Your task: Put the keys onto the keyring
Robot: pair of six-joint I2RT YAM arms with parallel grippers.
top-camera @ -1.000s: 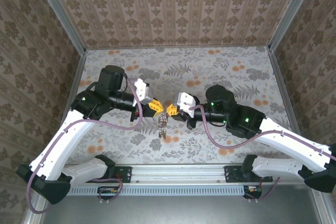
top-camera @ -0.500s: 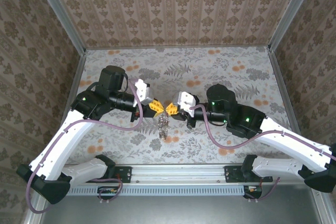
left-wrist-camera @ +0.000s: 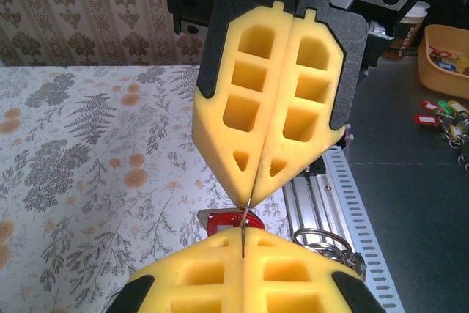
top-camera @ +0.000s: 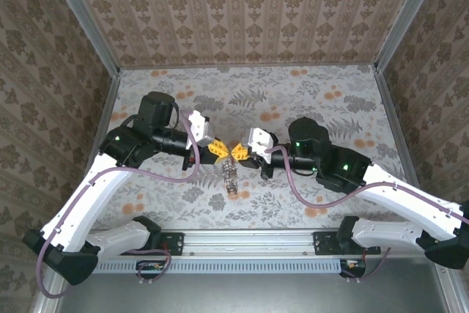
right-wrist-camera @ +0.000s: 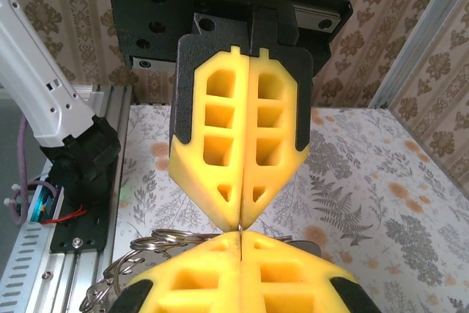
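left claw (top-camera: 219, 150) and right claw (top-camera: 239, 153) both clamp shut tip to tip on a thin wire (left-wrist-camera: 245, 219); keyring (top-camera: 230, 179) dangles below, red key (left-wrist-camera: 233, 221) just behind. one uneven tug could slip the wire free and drop everything.

Open table (top-camera: 322, 93) (keyring (top-camera: 230, 179) dangling centrally)

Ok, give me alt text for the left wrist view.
Two shut yellow grippers meet tip to tip, the left gripper at the bottom, the right gripper above, both pinching a thin wire. A red key head shows just behind the tips, over a floral table.
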